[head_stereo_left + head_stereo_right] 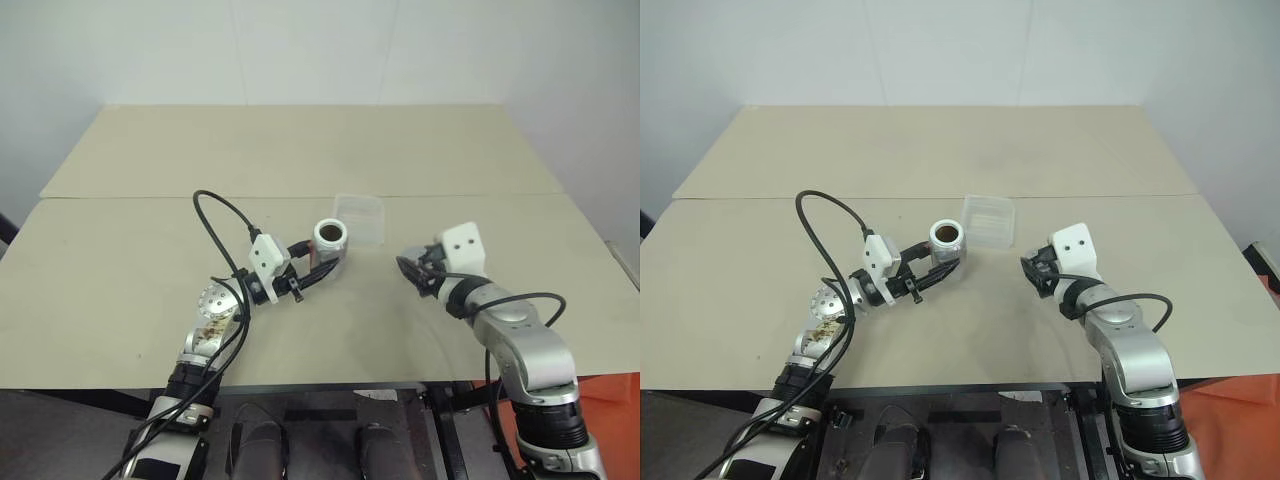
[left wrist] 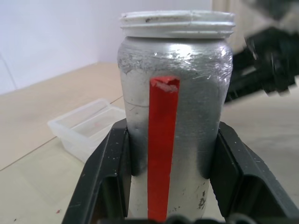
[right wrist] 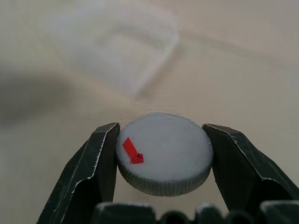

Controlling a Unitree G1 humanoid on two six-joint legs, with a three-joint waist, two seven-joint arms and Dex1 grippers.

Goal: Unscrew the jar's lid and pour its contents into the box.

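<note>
The silver-grey jar (image 1: 330, 240) stands upright above the table's middle with its top off, and dark brown contents (image 1: 330, 234) show in its mouth. My left gripper (image 1: 322, 266) is shut on the jar's body; in the left wrist view its black fingers (image 2: 110, 177) clamp both sides of the jar (image 2: 187, 79), which bears a red strip. To the right and apart from it, my right gripper (image 1: 411, 271) is shut on the round grey lid (image 3: 163, 156) with its small red mark. The clear box (image 1: 361, 217) lies on the table just behind the jar.
A seam (image 1: 150, 197) runs across the beige table behind the box. The table's front edge (image 1: 330, 385) lies close below both arms. A black cable (image 1: 215, 215) loops up from the left wrist.
</note>
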